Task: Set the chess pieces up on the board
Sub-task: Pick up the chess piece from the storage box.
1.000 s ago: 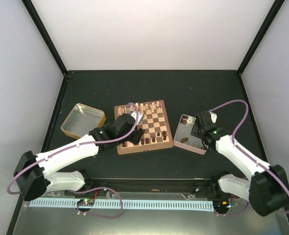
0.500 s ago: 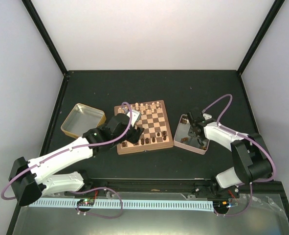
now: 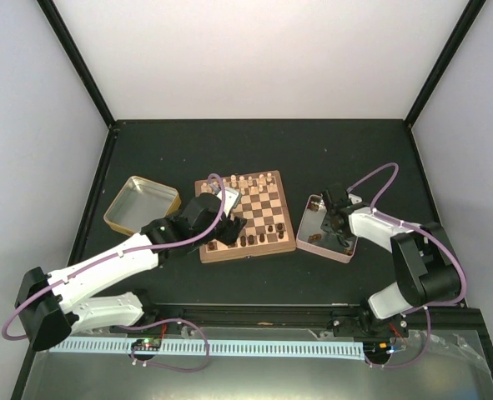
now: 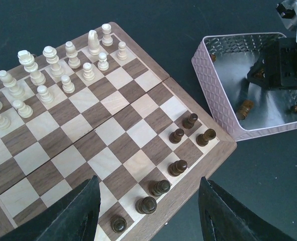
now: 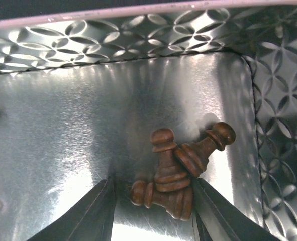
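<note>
Chess pieces (image 4: 93, 42), setup in progress. The board (image 4: 103, 145) sits mid-bench.

- Cream set (image 4: 50, 56): stands in two rows on the board's side facing the bench's far edge. The rows look full or nearly so; exact count unclear.
- Dark set (image 4: 177, 167): eight men stand on the side facing the near edge, with gaps.
- Other dark men lie in the pink-rimmed tray (image 4: 213, 83), just beside the board toward the bench's right edge. A heap of three (image 5: 173, 165) fills one corner, and at least two more lie loose.
- Yellow-rimmed tin (image 3: 138, 208), toward the left edge, appears to hold nothing.
- Right hand (image 5: 152, 201): down in the tray, fingers part-spread either side of the heap's lowest man, not clamped.
- Left hand (image 4: 148, 201): fingers wide, nothing between, above the board's near rows.

Judgement: cream side looks about done; dark side is about half placed.
</note>
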Available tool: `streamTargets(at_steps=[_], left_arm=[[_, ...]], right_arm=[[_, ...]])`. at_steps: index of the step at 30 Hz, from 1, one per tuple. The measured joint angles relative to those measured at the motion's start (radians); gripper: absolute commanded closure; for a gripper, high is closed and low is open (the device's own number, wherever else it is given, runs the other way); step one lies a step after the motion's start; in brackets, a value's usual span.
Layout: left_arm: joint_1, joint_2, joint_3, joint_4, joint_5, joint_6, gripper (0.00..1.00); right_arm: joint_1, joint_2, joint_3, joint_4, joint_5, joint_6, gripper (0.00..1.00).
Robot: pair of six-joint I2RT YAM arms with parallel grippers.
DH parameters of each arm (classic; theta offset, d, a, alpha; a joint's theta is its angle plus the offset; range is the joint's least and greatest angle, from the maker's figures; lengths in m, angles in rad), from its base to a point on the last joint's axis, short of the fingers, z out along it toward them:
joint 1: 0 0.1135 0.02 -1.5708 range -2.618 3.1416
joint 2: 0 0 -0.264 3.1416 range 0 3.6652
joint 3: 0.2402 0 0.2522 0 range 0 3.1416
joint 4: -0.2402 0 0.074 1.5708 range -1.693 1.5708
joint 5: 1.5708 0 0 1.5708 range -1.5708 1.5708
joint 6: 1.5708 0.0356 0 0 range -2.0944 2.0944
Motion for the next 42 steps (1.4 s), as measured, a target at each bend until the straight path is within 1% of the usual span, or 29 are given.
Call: streamTargets(at_steps=[6,11,16,27,32,36,39,42], left_arm=[[0.000,0.000,0.000,0.000,0.002,0.000,0.45],[0.000,0.000,0.000,0.000,0.003,0.000,0.45],[0.000,0.000,0.000,0.000,0.006,0.000,0.45],[0.000,0.000,0.000,-0.001,0.019,0.000,0.45],[0.000,0.000,0.000,0.000,0.021,0.000,0.45],[0.000,0.000,0.000,0.000,0.021,0.000,0.45],[0.000,0.000,0.000,0.000,0.021,0.000,0.45],[0.000,0.000,0.000,0.000,0.022,0.000,0.44]], right_arm=[[-0.008,-0.009,-0.011,0.052,-0.037,-0.020,0.54],[-0.008,-0.024,-0.023,0.086,-0.096,-0.049,0.54],[-0.008,-0.044,-0.031,0.106,-0.150,-0.075,0.61],[-0.008,-0.048,-0.030,0.050,-0.087,-0.079,0.64],[-0.008,-0.010,-0.003,0.033,-0.071,-0.087,0.71],[-0.008,0.043,0.043,0.031,-0.064,-0.100,0.75],[-0.008,0.067,0.066,0.029,-0.059,-0.106,0.75],[-0.008,0.084,0.085,0.017,-0.053,-0.108,0.69]])
